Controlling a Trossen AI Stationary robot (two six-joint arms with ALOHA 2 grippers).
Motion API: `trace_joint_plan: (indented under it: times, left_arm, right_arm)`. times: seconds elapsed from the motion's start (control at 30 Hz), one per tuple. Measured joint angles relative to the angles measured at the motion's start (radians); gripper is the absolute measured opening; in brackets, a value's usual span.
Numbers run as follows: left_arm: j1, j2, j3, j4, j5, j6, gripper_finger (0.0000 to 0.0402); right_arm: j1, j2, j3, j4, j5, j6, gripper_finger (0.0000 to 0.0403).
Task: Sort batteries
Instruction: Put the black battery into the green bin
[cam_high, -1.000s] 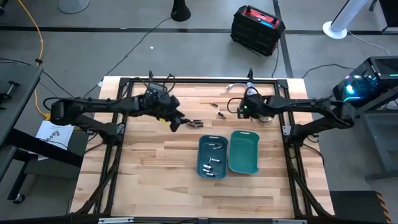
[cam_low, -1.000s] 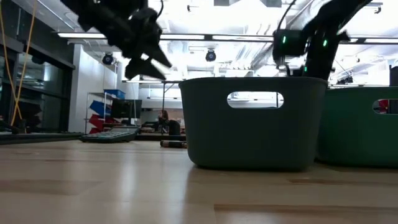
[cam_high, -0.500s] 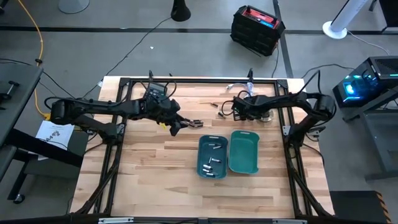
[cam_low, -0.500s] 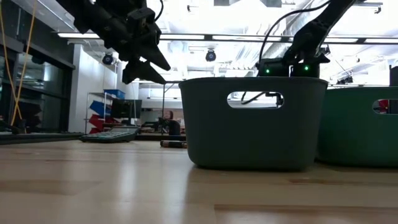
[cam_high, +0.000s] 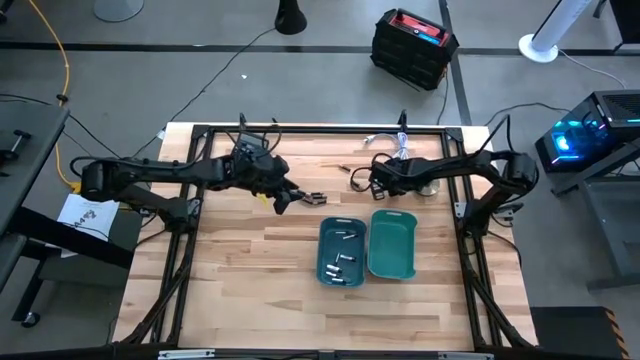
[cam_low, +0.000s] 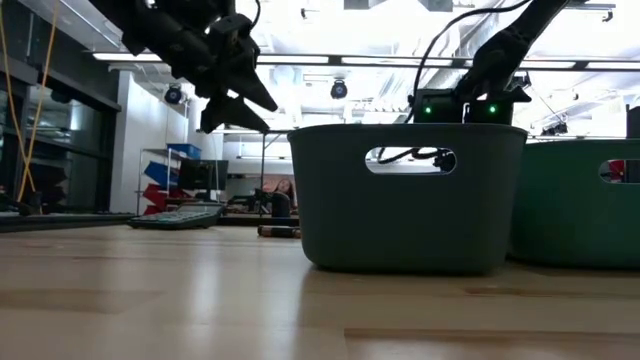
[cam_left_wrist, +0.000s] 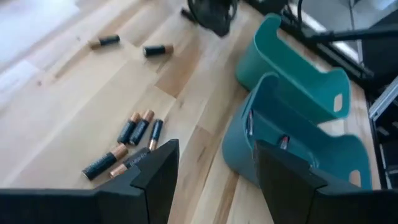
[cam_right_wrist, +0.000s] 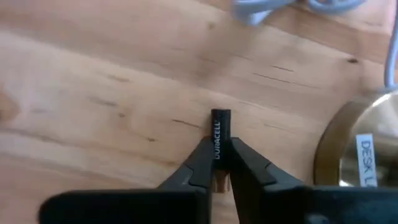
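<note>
Several black-and-copper batteries (cam_left_wrist: 134, 138) lie side by side on the wooden table, and my left gripper (cam_left_wrist: 214, 180) hovers open above and just short of them (cam_high: 297, 197). Two more batteries (cam_left_wrist: 132, 46) lie farther off. My right gripper (cam_right_wrist: 219, 165) is down at the table near the far middle (cam_high: 362, 184), shut on a black battery (cam_right_wrist: 220, 129). A blue-green bin (cam_high: 342, 252) with several batteries in it stands beside a green bin (cam_high: 392, 243). My right gripper pinches the black battery's two long sides (cam_right_wrist: 219, 144) between its fingertips (cam_right_wrist: 202, 163), about midway along it. The fingers come steeply from above and lie along the battery. Its black end sticks out beyond the tips, and it seems to lie on the wood.
A round brass-coloured base (cam_right_wrist: 357, 158) stands close to my right gripper, and a white cable (cam_high: 398, 142) lies at the far edge. In the low view the blue-green bin hides my right gripper's fingers. Bare wood lies on the near side of the bins.
My right gripper has sunk toward the table and shifted toward the table's left, sinking behind the bin in the low view. My left gripper has kept still and open.
</note>
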Motion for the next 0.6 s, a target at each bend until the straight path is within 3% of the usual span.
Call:
trace_joint_plan:
  times: [0.13,0.33,0.47,0.6]
  left_arm:
    - [0.027,-0.037,0.0,0.024,-0.001,0.021,0.0197]
    - [0.063,-0.083,0.0,0.027,-0.068,0.085,0.0197]
    - [0.077,-0.083,0.0,0.021,-0.081,0.067,0.0197]
    - [0.072,-0.083,0.0,0.018,-0.081,0.062,0.0197]
  right_arm:
    - [0.056,-0.054,0.019,-0.021,-0.048,-0.029,0.0013]
    - [0.222,-0.228,0.094,-0.016,-0.028,-0.049,0.0006]
    - [0.391,-0.314,0.124,-0.065,-0.036,0.071,0.0005]
    - [0.561,-0.321,0.111,-0.085,-0.151,0.245,0.0005]
